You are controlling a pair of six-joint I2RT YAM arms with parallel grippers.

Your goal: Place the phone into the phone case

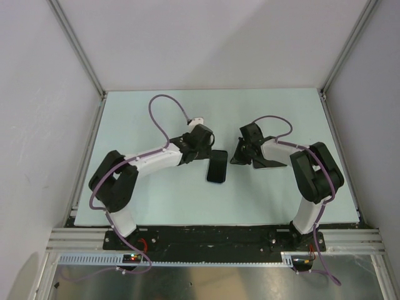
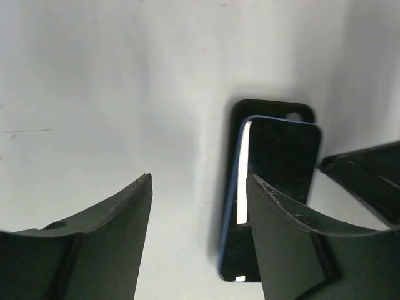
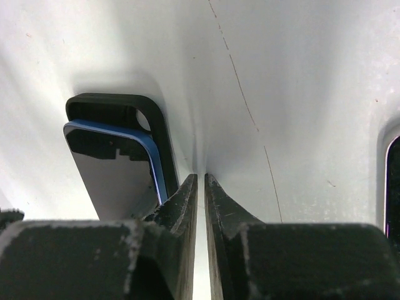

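Observation:
The phone (image 1: 217, 167), black with a blue rim, lies mid-table on top of the black phone case. In the left wrist view the phone (image 2: 281, 156) sits shifted on the case (image 2: 275, 109), whose far end and camera hole show beyond it. My left gripper (image 1: 208, 152) is open. In its wrist view (image 2: 200, 181) one finger (image 2: 287, 237) is over the phone's near end and the other is over bare table. My right gripper (image 1: 237, 157) is shut and empty, with its tips (image 3: 200, 178) on the table beside the phone (image 3: 119, 169) and case (image 3: 112, 103).
The pale table top (image 1: 156, 119) is walled by white panels and metal rails (image 1: 212, 240). A flat black shape (image 1: 270, 164) shows under the right wrist. A dark rounded shape (image 3: 392, 187) is at the right edge of the right wrist view; I cannot tell what it is.

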